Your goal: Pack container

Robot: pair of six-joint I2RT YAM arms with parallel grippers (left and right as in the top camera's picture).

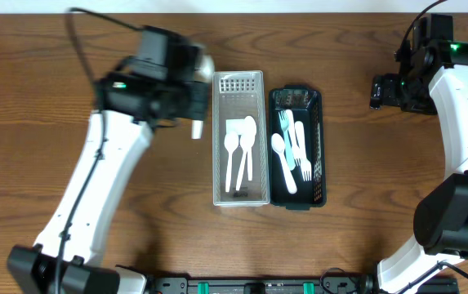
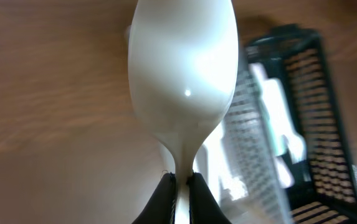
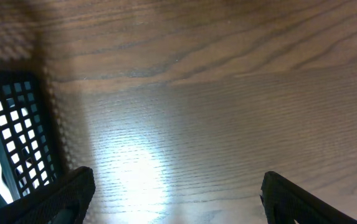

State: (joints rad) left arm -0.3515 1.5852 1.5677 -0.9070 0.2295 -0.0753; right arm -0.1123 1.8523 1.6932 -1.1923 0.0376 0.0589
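Note:
My left gripper (image 1: 194, 100) is shut on a white plastic spoon (image 1: 206, 64), held above the table just left of the clear container (image 1: 239, 82). In the left wrist view the spoon's bowl (image 2: 184, 74) fills the frame, its neck pinched between the fingers (image 2: 181, 186). The clear container (image 2: 253, 149) holds white spoons (image 1: 242, 147). The black basket (image 1: 318, 147) beside it holds white and light blue forks (image 1: 295, 151). My right gripper (image 1: 381, 91) is open and empty over bare wood, right of the basket; its fingers (image 3: 175, 193) are spread wide.
The two containers stand side by side at the table's middle. The black basket's mesh wall shows at the left edge of the right wrist view (image 3: 16, 124) and at the right of the left wrist view (image 2: 315, 124). Bare wood lies around them.

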